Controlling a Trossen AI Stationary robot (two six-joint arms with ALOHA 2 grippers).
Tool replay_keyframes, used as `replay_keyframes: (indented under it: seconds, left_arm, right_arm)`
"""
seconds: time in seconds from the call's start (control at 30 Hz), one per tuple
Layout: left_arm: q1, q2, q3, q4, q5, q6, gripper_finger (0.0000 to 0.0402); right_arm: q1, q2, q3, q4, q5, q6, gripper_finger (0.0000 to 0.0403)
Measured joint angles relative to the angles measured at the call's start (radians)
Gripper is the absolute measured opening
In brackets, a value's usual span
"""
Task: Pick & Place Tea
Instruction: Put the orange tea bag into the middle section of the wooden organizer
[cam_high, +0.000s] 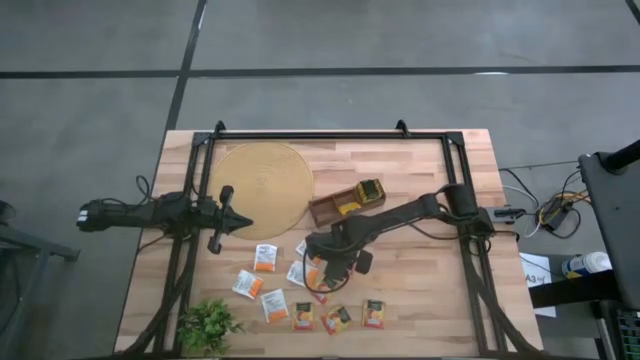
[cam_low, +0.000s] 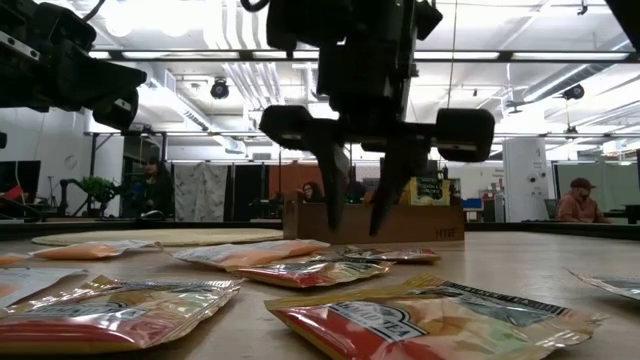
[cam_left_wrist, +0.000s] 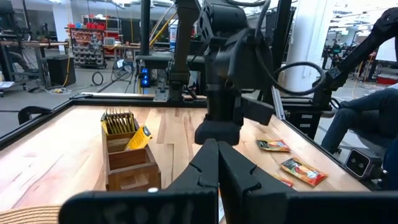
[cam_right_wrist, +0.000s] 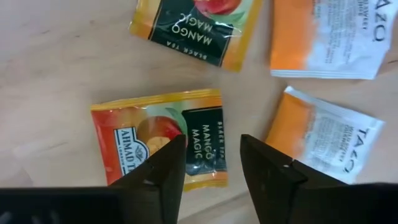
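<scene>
Your right hand hangs over the loose tea sachets scattered on the front half of the wooden counter. Its two fingers stand apart, pointing down and gripping nothing. Straight beneath them lies an orange mango sachet, flat on the wood. Two white sachets with orange patches lie just beside it, and another mango sachet lies near. Behind the right hand, a brown wooden tray holds more tea standing upright at one end. Your left hand is closed and empty, held above the edge of a round woven mat. A small green plant sits at the counter's front left corner.
</scene>
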Motion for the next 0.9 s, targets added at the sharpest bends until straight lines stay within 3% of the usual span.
replay_keyframes:
  seconds: [0.63,0.77,0.9]
  left_arm:
    - [-0.001,0.0,0.0,0.0,0.0,0.0,0.0]
    - [-0.001,0.0,0.0,0.0,0.0,0.0,0.0]
    - [-0.001,0.0,0.0,0.0,0.0,0.0,0.0]
  right_arm:
    - [-0.003,0.053,-0.003,0.007,0.006,-0.002,0.0143]
    - [-0.003,0.059,-0.002,0.003,0.006,-0.005,0.0122]
    - [-0.003,0.061,0.001,-0.004,0.006,-0.004,0.0076]
